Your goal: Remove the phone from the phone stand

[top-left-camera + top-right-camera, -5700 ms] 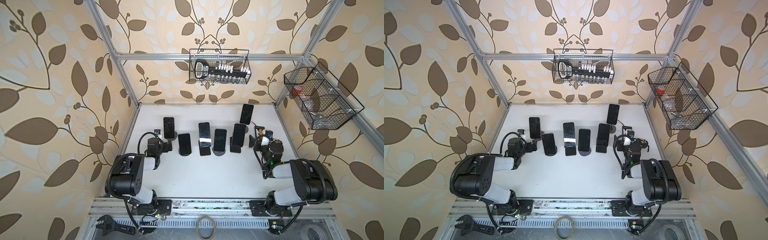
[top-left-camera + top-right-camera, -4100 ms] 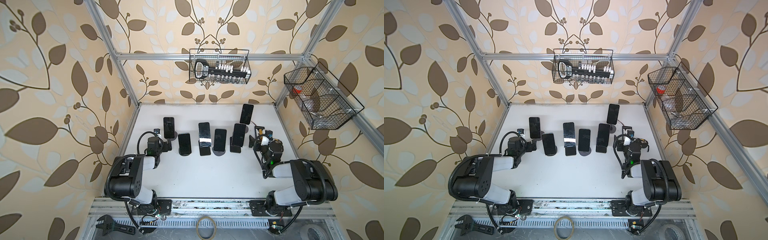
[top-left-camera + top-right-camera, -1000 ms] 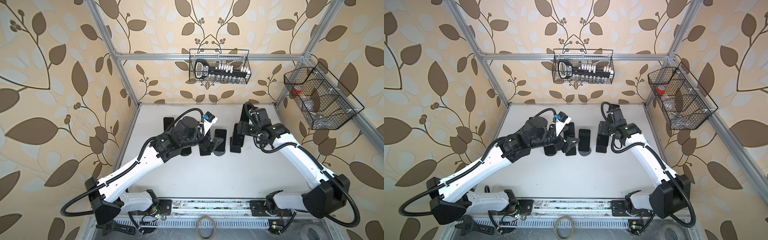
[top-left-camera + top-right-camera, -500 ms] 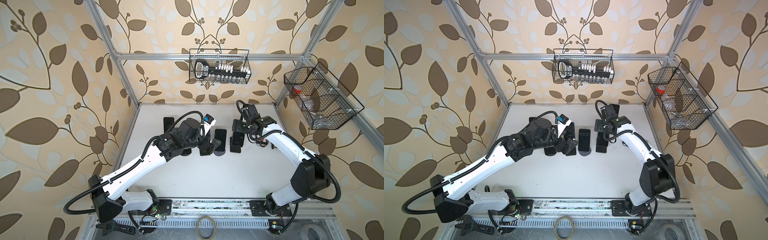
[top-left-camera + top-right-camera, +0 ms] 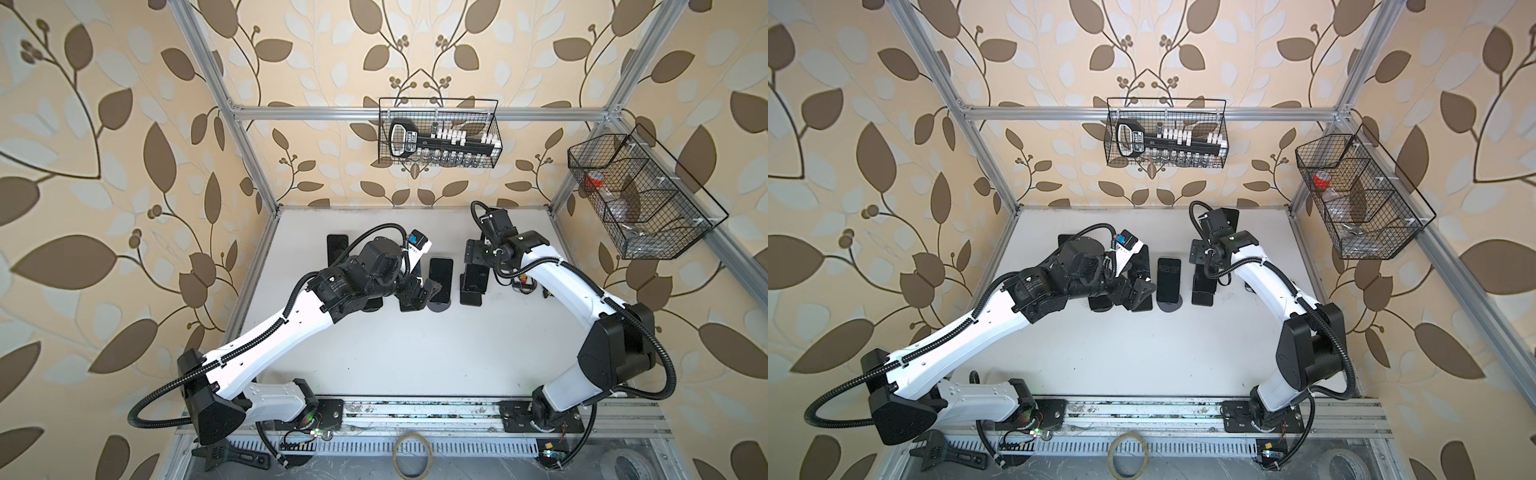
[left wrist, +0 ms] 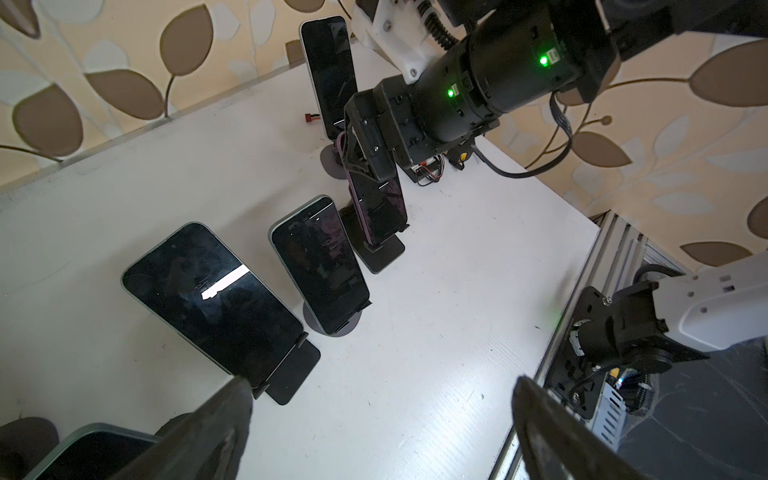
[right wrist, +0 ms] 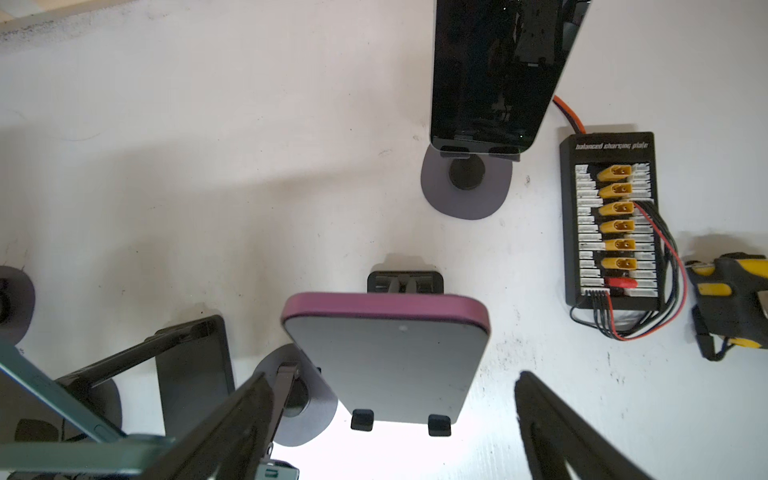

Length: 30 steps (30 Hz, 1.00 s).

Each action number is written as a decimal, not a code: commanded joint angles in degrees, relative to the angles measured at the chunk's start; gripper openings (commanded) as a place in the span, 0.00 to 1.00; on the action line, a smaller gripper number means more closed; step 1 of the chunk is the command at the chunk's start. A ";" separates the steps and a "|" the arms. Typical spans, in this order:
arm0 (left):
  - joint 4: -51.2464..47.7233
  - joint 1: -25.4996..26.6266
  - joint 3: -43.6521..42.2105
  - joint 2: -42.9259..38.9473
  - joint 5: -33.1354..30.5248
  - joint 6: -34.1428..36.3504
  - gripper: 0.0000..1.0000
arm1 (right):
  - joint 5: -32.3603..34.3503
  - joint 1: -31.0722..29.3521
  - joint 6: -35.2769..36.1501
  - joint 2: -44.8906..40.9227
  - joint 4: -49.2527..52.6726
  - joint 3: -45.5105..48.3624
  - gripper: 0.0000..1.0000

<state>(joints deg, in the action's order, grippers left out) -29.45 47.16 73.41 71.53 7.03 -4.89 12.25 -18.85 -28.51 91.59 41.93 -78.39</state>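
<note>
**Top views:** A row of dark phones on stands is carried by the counter (image 5: 395, 353). The left pincer (image 5: 419, 291) is held high over the middle of the row, near a phone on a round base (image 5: 441, 274). The right pincer (image 5: 474, 262) is pointed down at the top end of the purple-cased phone (image 5: 473, 282). That phone is propped on its phone stand (image 5: 471, 300) at the right end of the row. The same layout is seen in both top views. Finger gaps cannot be judged from there.

**Left wrist:** The left pincer (image 6: 380, 381) is seen spread wide. Only bare counter lies between its fingers (image 6: 216, 432), and nothing is gripped. One finger is held high above the foot of a large phone (image 6: 212, 299) on a rectangular stand, clear of it. Further off, the purple-cased phone (image 6: 380, 203) is seen leaning on its phone stand (image 6: 384, 253). Its top end is covered by the right pincer.

**Right wrist:** The right pincer (image 7: 390, 376) is seen open, with one finger either side of the purple-cased phone (image 7: 386, 357). A strip of counter is visible in each gap, so the phone is straddled, not clamped. The phone is seated in the two lower clips of the phone stand (image 7: 361, 419). A rear phone (image 7: 494, 70) on a round base is seen behind it. A charging plate (image 7: 606, 220) with yellow connectors is seen off to one side.
</note>
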 commanded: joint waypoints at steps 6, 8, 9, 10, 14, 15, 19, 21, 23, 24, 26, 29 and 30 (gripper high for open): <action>-0.31 -0.22 1.12 0.67 0.44 1.28 0.99 | 2.75 -0.50 1.00 2.10 1.40 -1.41 0.91; -0.77 -0.22 1.46 0.97 0.52 1.44 0.99 | 2.76 -0.53 0.93 2.41 1.42 -1.44 0.91; -0.79 -0.22 1.56 0.98 0.59 1.46 0.99 | 3.02 -0.55 0.95 2.53 1.42 -1.46 0.91; -0.74 -0.18 1.34 0.98 0.62 1.46 0.99 | 3.07 -0.53 0.92 2.69 1.34 -1.42 0.92; -0.71 -0.22 1.03 0.90 0.53 1.52 0.99 | 3.48 -0.49 1.30 3.48 1.31 -1.76 0.91; -0.84 -0.22 1.02 0.81 0.52 1.67 0.99 | 3.48 -0.49 1.48 3.66 1.24 -1.94 0.91; -0.74 -0.22 0.91 0.63 0.64 2.33 0.99 | 3.52 -0.56 1.79 4.50 1.26 -2.47 0.90; -0.79 -0.22 0.76 0.68 0.85 2.42 0.99 | 3.79 -0.49 1.80 4.82 1.27 -2.48 0.89; -0.96 -0.22 0.87 0.79 0.88 2.10 0.99 | 3.92 -0.55 1.87 5.04 1.29 -2.58 0.89; -1.11 -0.22 0.87 0.81 0.88 2.00 0.99 | 3.97 -0.50 1.87 5.24 1.23 -2.65 0.88; -1.14 -0.22 0.88 0.81 0.77 1.94 0.99 | 4.25 -0.53 1.90 5.35 1.16 -2.73 0.88; -1.23 -0.22 0.93 0.63 0.29 1.81 0.99 | 5.04 -0.54 1.95 5.52 1.13 -2.66 0.87; -1.29 -0.20 0.92 0.59 0.11 1.86 0.99 | 5.22 -0.59 2.03 5.38 1.05 -2.65 0.86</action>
<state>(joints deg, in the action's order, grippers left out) -30.37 47.16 73.41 72.64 7.09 -3.77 15.11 -19.18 -26.94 96.18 42.24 -79.15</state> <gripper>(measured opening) 0.988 0.865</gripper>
